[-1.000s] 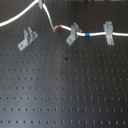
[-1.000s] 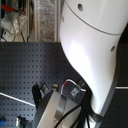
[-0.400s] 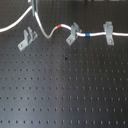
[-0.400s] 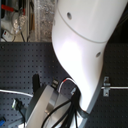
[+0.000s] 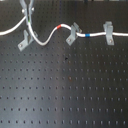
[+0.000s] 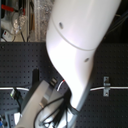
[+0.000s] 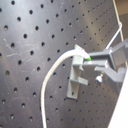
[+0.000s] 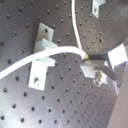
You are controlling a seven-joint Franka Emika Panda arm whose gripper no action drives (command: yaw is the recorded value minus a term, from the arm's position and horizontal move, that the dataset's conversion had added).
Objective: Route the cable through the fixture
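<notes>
Gripper [image 5: 27,11] pinches the cable [image 5: 47,39] between its fingertips at the far left of the first exterior view, just above the fixture [image 5: 25,40]. Both wrist views show the cord running straight into the closed fingers [image 8: 92,62], so this is a firm grasp, not a release. Holding the cord here, right over the open slot, looks meant to let it drop between the 2 prongs. From the grip the cable loops down beside the fixture, rises to the red band [image 5: 60,26] at the middle clip [image 5: 73,33], then passes the blue band [image 5: 88,35] to the right clip [image 5: 108,32]. A second strand trails off left. Whether the cord already sits in the slot I cannot tell.
</notes>
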